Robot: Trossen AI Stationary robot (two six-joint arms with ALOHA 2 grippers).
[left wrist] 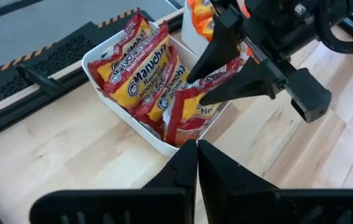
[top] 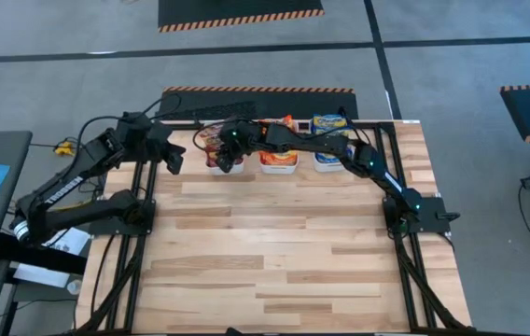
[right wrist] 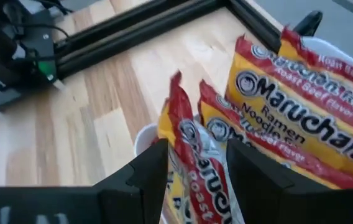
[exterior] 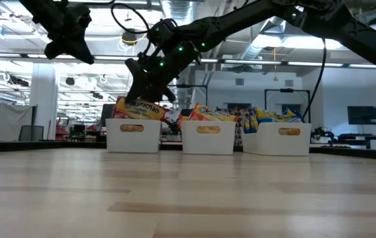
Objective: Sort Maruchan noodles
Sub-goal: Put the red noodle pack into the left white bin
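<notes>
- A pale wooden table point(top: 284, 252) stands on a grey floor with striped mats; across it at table height, a large hall with ceiling lights shows behind.
- The left gripper point(top: 174, 161) hangs above the table just to the left of the bins, its fingers point(left wrist: 186, 163) pressed together with nothing between them.
- Three white bins stand in a row along the table's far edge.
- The left bin point(exterior: 133, 135), directly under the right gripper, holds several maroon Maruchan packets point(left wrist: 136, 68) standing on edge and leaning together.
- The right gripper point(top: 225, 149) reaches across the other bins and is down over this bin; its fingers point(right wrist: 140, 174) are parted by a packet's thickness and close on one maroon packet point(right wrist: 192, 158), which stands upright at the near wall of the bin.
- The middle bin point(exterior: 208, 137), just to the right of that gripper, holds orange packets point(exterior: 211, 114) that rise above its rim.
- The right bin point(exterior: 284, 139), farthest from the working gripper, holds blue packets point(top: 327, 122) with yellow pictures.
</notes>
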